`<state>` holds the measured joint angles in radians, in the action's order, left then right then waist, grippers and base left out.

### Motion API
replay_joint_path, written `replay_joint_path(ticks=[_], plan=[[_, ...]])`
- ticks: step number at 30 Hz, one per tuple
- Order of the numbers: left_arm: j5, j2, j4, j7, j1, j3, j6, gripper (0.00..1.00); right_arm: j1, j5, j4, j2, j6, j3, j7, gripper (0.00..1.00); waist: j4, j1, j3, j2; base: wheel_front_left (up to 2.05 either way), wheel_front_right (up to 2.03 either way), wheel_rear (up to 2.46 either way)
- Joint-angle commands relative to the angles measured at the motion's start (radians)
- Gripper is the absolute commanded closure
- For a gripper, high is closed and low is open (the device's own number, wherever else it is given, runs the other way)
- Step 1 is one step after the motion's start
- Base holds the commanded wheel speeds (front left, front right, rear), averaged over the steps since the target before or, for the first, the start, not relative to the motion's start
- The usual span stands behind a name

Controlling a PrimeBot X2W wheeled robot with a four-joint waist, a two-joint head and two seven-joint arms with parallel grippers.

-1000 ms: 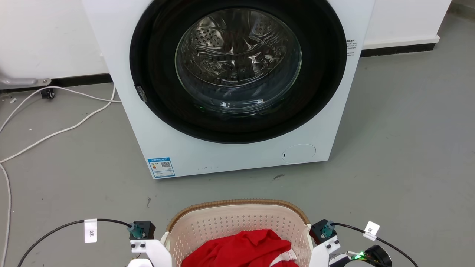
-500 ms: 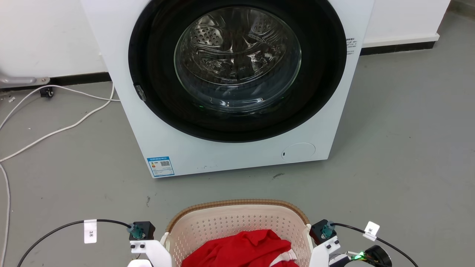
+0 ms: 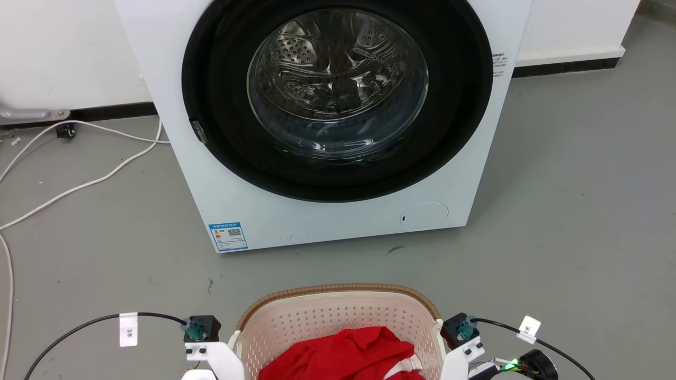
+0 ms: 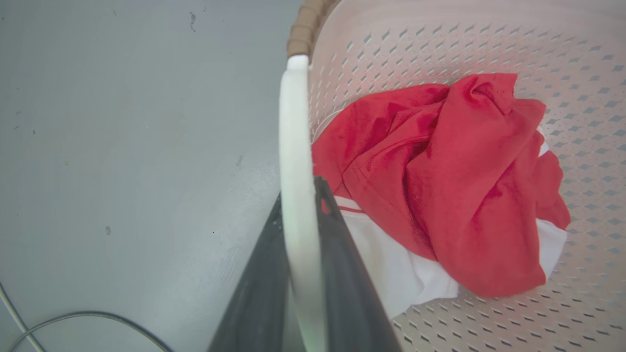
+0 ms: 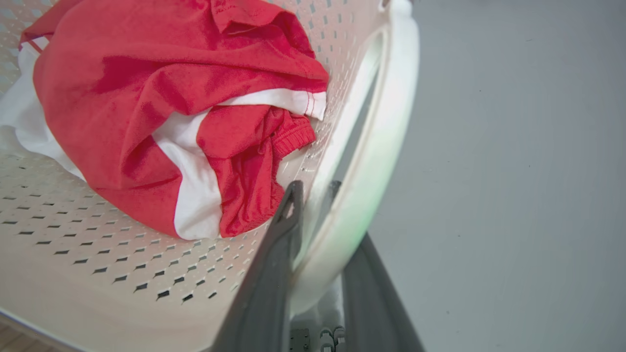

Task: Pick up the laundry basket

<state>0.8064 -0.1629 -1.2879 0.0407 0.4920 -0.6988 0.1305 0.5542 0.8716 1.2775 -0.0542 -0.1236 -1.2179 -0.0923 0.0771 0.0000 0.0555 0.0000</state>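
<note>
Well ahead of both grippers stands a white front-loading washing machine [image 3: 338, 227] on the grey floor [image 3: 581, 211], its black door ring framing a glass porthole and steel drum. A blue label [image 3: 228, 236] with a QR code sits low on its front, and more print runs along its right edge; both are too small to read.

Between the two grippers lies the cream perforated plastic laundry basket [image 3: 338, 314] with a brown woven-look rim. Whether it is off the floor cannot be told. Inside it, inward of each gripper, is a crumpled red-and-white garment [image 3: 343, 351].

Both arms reach in from the sides at the bottom of the head view, where each wrist shows as a black block on a white bracket. The wrist views add the fingers. The left gripper [image 4: 299, 190] has its two dark fingers pressed against either face of the basket's white left handle [image 4: 293, 146], clamping it. The right gripper [image 5: 315, 186] likewise straddles the white right handle [image 5: 386, 122], one finger inside the wall and one outside, gripping it.

White cords [image 3: 79, 187] trail outward and ahead of the left gripper. A black cable [image 3: 79, 324] at the left wrist carries a tag [image 3: 129, 328] reading "3米"; the right tag [image 3: 528, 328] shows "米".
</note>
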Motion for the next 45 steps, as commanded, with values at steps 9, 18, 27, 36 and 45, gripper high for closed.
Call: replay_joint_path(ticks=[9, 18, 27, 36, 45], plan=[[0.014, -0.010, 0.001, -0.011, 0.019, -0.013, 0.000, 1.00, 0.018, 0.004, 0.003, 0.007, -0.013, -0.016, 0.013, 1.00, -0.001, 0.0000, -0.002, 0.0000, 0.00, 0.00, 0.00], [0.025, -0.012, 0.001, -0.014, 0.018, -0.022, 0.000, 1.00, 0.017, 0.011, 0.006, 0.006, -0.013, -0.023, 0.015, 1.00, 0.000, 0.0000, -0.002, 0.0000, 0.00, 0.00, 0.00], [0.030, -0.012, 0.000, -0.014, 0.018, -0.030, 0.000, 1.00, 0.016, 0.015, 0.007, 0.006, -0.013, -0.030, 0.018, 1.00, -0.001, 0.0000, 0.000, 0.0000, 0.00, 0.00, 0.00], [0.039, -0.012, 0.000, -0.015, 0.021, -0.037, 0.000, 1.00, 0.018, 0.021, 0.008, 0.006, -0.013, -0.034, 0.018, 1.00, -0.001, 0.0000, -0.001, 0.0000, 0.00, 0.00, 0.00], [0.047, -0.013, 0.000, -0.013, 0.021, -0.043, 0.000, 1.00, 0.019, 0.025, 0.009, 0.006, -0.013, -0.038, 0.019, 1.00, -0.002, 0.0000, -0.002, 0.0000, 0.00, 0.00, 0.00]])
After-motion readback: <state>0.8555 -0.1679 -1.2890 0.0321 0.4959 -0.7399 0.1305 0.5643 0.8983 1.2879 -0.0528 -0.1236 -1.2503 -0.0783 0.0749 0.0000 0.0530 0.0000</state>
